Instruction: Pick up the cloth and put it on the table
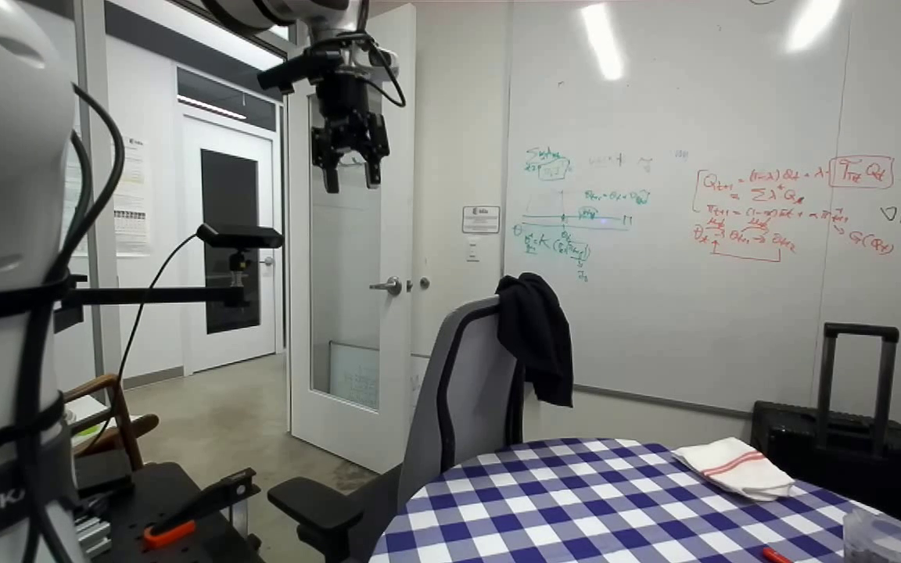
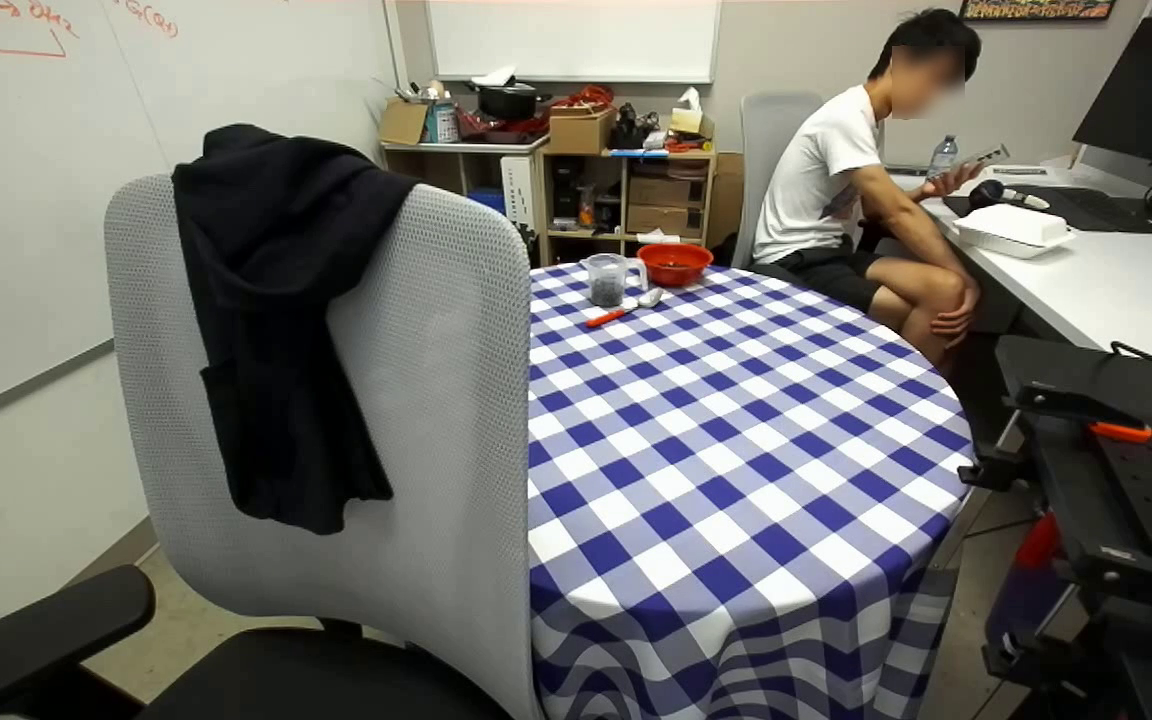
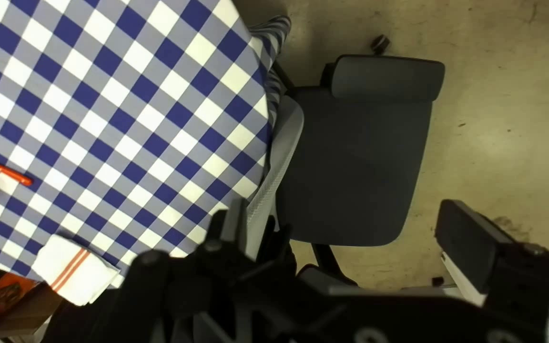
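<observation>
The cloth is limp black fabric (image 1: 535, 336) draped over the top of the chair back. It hangs down the chair's front side in an exterior view (image 2: 276, 230). In the wrist view, dark folds that look like the cloth (image 3: 276, 242) show beside one finger, mostly hidden by the gripper. The table has a blue-and-white checked tablecloth (image 1: 497, 508) and stands right behind the chair back, also in an exterior view (image 2: 736, 450) and the wrist view (image 3: 127, 119). My gripper (image 1: 353, 178) is open and empty, high above the chair; its fingers stand wide apart in the wrist view (image 3: 343, 214).
The grey office chair (image 2: 436, 350) has black armrests. On the table are a folded white towel with red stripes (image 1: 736, 469), a clear measuring cup (image 2: 608, 280), a red-handled spoon (image 2: 616, 316) and a red bowl (image 2: 674, 262). A person (image 2: 826, 180) sits beyond the table.
</observation>
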`<state>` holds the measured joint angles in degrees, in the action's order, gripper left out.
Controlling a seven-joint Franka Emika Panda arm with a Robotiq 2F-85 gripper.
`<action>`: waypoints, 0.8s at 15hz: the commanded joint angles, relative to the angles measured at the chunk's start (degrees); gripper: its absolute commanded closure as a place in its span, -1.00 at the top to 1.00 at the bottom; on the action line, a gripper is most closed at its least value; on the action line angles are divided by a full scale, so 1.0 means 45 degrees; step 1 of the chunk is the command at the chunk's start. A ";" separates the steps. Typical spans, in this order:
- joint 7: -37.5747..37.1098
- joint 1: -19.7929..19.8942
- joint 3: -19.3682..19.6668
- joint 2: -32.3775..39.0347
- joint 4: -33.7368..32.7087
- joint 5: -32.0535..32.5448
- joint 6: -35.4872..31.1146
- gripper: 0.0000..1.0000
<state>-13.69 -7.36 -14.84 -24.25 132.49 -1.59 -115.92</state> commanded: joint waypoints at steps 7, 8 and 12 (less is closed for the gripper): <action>0.0033 0.0263 0.0231 0.4324 -0.2801 0.3400 -0.3811 1.00; 0.0196 0.0248 0.0353 0.4756 -0.2962 0.3482 -0.4264 1.00; 0.0673 0.0178 0.0838 0.6469 -0.3812 0.4233 -0.5957 1.00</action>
<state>-12.37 -6.15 -12.63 -1.55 120.08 14.06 -138.44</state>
